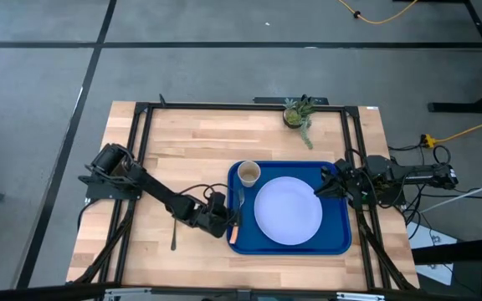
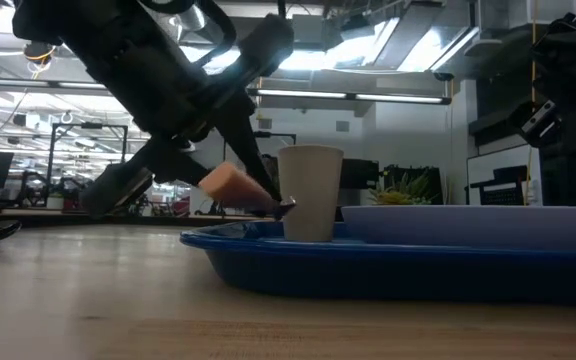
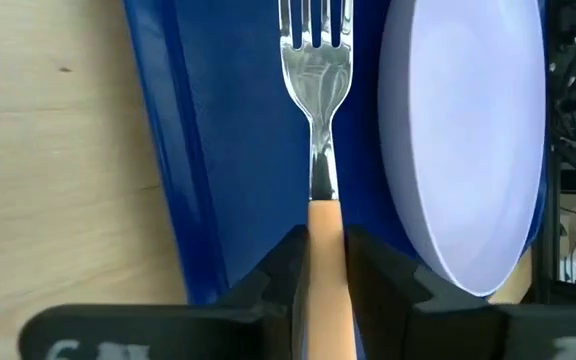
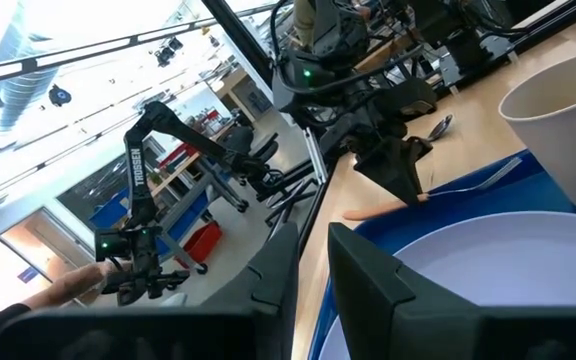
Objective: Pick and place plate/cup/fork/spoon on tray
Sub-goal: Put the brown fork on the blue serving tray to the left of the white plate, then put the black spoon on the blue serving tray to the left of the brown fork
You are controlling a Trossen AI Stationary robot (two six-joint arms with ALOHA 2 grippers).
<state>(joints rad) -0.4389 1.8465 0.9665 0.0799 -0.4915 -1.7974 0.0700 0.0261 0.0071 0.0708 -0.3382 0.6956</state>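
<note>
The blue tray [image 1: 337, 242] lies on the table's right half. The pale plate [image 1: 288, 211] lies flat on its floor, and the tan cup [image 1: 249, 173] stands upright in its far left corner. My left gripper [image 1: 227, 222] is at the tray's left rim, shut on the orange-handled fork [image 3: 315, 90], whose tines are over the tray floor beside the plate [image 3: 468, 140]. The dark spoon [image 1: 174, 237] lies on the bare wood on the near side of my left arm. My right gripper [image 1: 318, 191] is empty over the plate's right edge, with a narrow gap between its fingers [image 4: 313, 265]. My left gripper pinches the fork's orange handle [image 3: 324, 250] between its two fingers, near where it meets the metal neck. The fingers lie along the fork, slanting down toward the far edge. The fork tilts tines-down [image 2: 284, 207] near the cup's foot; whether the tines touch the tray is hidden by the rim.
A small green potted plant [image 1: 298, 113] stands at the table's far edge. Black frame rails run along the table's left, right and far sides. Bare wood lies left of the tray and along the near edge.
</note>
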